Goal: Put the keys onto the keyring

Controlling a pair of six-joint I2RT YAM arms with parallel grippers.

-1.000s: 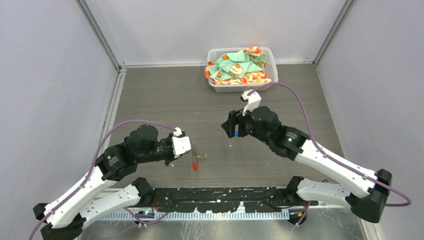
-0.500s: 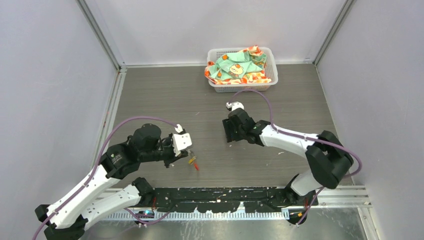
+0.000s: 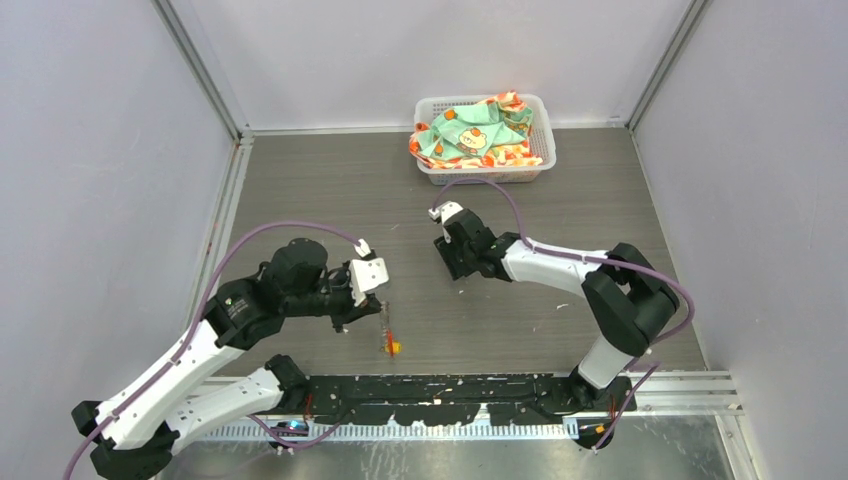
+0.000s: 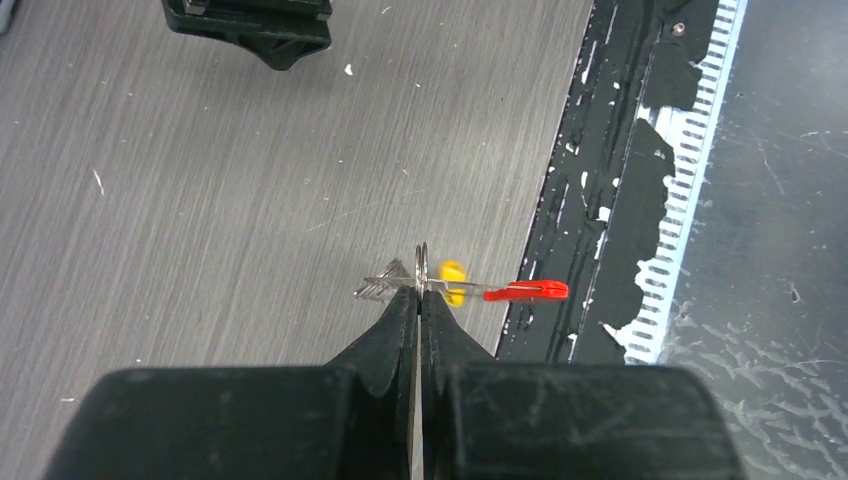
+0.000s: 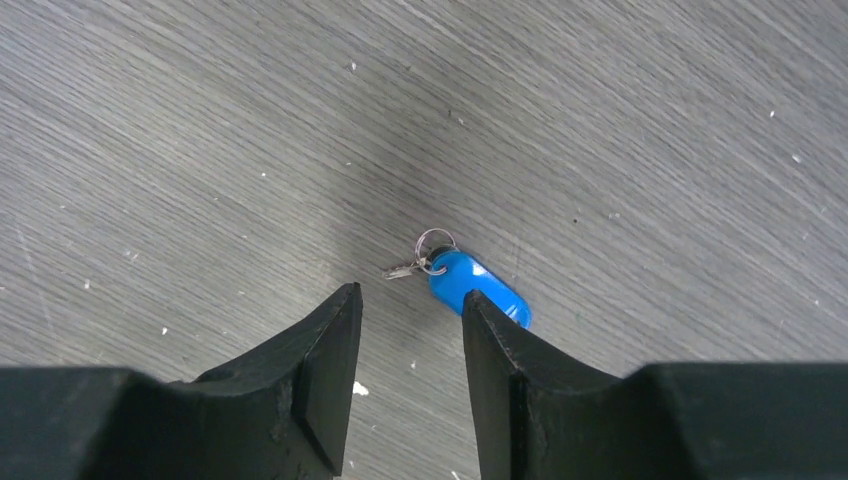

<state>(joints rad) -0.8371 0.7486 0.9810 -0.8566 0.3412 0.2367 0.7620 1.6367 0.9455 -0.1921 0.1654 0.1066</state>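
My left gripper (image 3: 381, 304) is shut on the thin grey ring of the keyring (image 4: 421, 262) and holds it above the table. The red tag (image 4: 527, 291) sticks out to the right of the ring. The key with the yellow tag (image 4: 452, 276) hangs on it, and metal key blades (image 4: 383, 287) point left. In the top view the bunch (image 3: 389, 338) dangles below the fingers. My right gripper (image 5: 410, 300) is open, low over the key with the blue tag (image 5: 476, 287), which lies flat on the table just beyond the right fingertip. This key is hidden in the top view.
A white basket (image 3: 546, 112) holding a patterned cloth (image 3: 470, 132) stands at the back. A black strip (image 3: 450, 386) with a toothed rail runs along the near edge, close under the left gripper. Grey walls close in both sides.
My right arm has come down low over the table, its jaws now over the blue key. My left gripper has stayed almost still with the keyring; the yellow tag now shows below it.
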